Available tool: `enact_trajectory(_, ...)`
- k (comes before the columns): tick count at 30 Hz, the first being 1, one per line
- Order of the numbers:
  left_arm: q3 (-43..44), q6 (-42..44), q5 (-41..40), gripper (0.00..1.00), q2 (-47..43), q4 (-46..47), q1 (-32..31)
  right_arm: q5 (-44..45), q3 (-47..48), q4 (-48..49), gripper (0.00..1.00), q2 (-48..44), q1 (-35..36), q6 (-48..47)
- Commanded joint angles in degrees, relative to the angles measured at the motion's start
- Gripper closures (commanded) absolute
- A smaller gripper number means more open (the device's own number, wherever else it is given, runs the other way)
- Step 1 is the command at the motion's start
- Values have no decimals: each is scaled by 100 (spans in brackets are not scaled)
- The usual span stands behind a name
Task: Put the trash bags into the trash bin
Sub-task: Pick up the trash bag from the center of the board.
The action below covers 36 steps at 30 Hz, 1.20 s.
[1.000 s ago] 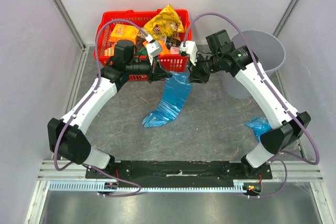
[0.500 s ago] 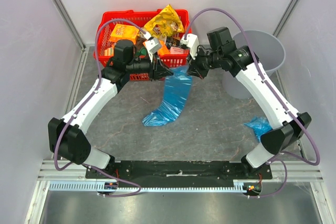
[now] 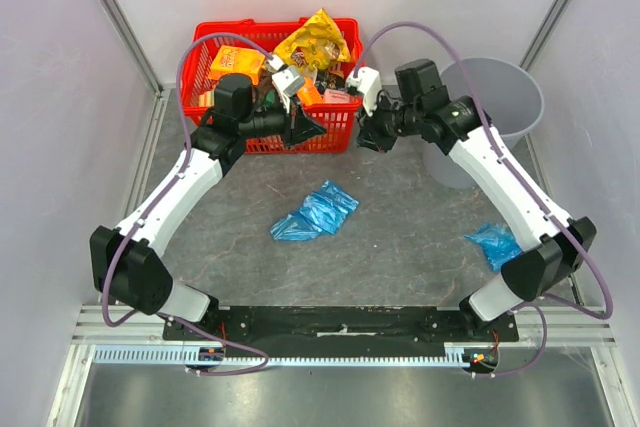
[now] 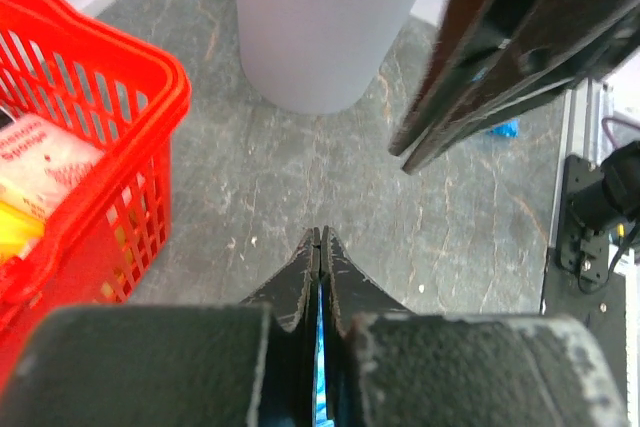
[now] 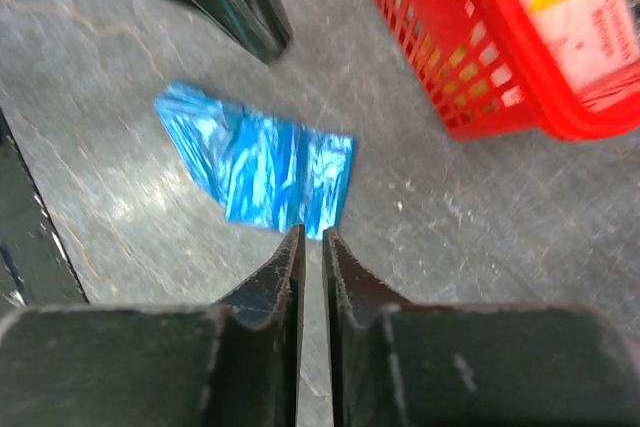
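One blue trash bag [image 3: 315, 212] [image 5: 260, 162] lies crumpled on the table, below and between my two grippers, held by neither. A second blue trash bag [image 3: 493, 243] [image 4: 505, 129] lies near the right arm's base. The grey trash bin [image 3: 490, 107] [image 4: 320, 27] stands at the right rear. My left gripper [image 3: 310, 128] [image 4: 320, 232] is shut, tips touching. A thin blue sliver shows in the slit behind them. My right gripper [image 3: 365, 137] [image 5: 309, 232] hovers above the bag's edge, its jaws a narrow slit apart with nothing between them.
A red mesh basket [image 3: 262, 141] [image 4: 150, 117] [image 5: 480, 67] with a yellow snack packet [image 3: 315, 39] and boxes stands at the back, right behind both grippers. The grippers face each other a short gap apart. Grey walls and metal rails bound the table.
The blue bag hung stretched from both grippers; it has dropped to the table in a crumpled heap. Both grippers stayed near the basket front.
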Motion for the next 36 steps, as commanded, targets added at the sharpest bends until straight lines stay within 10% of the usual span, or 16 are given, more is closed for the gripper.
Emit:
enact_trajectory(1, -475, 734, -233, 98, -345, -94, 13, 82, -689, 197, 73, 401, -12, 38)
enact_trajectory(11, -1469, 1948, -1463, 79, -1092, -990, 320, -51, -1929, 1295, 41, 1157, 471, -76)
enact_trajectory(36, -2648, 2186, -1289, 66, -1901, -1289, 2035, 1830, -2484, 2114, 41, 2001, 1746, -357)
